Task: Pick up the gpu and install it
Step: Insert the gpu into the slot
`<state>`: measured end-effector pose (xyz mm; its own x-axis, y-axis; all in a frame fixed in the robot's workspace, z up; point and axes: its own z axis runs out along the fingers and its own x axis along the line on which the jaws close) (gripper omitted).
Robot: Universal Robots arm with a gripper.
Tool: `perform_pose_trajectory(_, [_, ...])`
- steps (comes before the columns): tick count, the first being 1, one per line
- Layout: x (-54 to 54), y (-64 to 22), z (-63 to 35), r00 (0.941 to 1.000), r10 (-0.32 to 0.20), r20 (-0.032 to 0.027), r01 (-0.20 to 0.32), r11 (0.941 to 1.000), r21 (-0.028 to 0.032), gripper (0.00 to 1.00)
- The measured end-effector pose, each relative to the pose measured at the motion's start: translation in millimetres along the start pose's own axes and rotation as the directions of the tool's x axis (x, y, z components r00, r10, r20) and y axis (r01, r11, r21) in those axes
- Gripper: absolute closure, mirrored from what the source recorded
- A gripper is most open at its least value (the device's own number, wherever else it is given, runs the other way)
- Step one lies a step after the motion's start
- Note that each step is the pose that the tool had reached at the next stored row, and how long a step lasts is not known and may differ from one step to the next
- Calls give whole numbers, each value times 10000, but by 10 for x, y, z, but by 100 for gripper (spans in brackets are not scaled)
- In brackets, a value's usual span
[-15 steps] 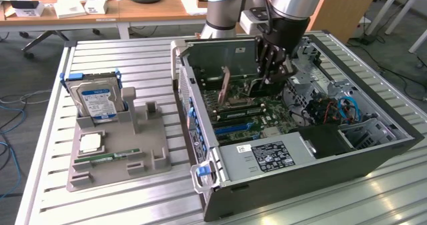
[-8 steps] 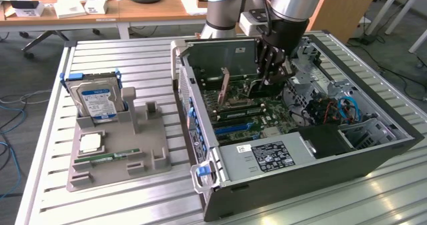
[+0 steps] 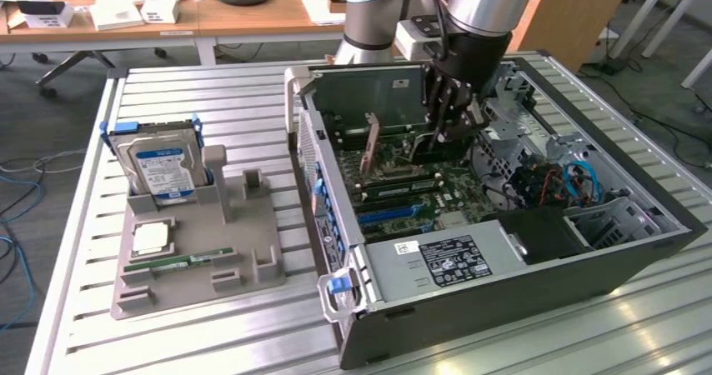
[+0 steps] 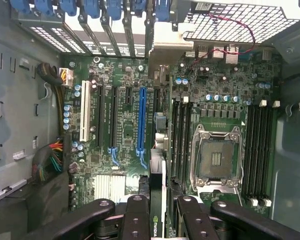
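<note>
One gpu, one hard drive

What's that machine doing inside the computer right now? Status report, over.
Claw shut on the gpu, inside the open case. Gpu edge-on over the motherboard, near the blue slot. Nothing seen blocking that slot.

Arm pointing down, wrist vertical; tool fingers clamped on gpu.

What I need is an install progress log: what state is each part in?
gpu, held over the board.
gripper, shut on gpu.
blue slot, empty.
CPU socket, empty.
case, side open.
hard drive, upright in its holder.
</note>
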<state>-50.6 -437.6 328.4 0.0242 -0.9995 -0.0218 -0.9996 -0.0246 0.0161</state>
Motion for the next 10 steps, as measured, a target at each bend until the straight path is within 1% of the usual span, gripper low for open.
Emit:
perform_pose_trajectory(3, [3, 1, 0, 10000, 1, 1, -1, 10000, 0, 74])
perform_pose_trajectory(10, [60, 4, -1, 10000, 1, 1, -1, 10000, 0, 74])
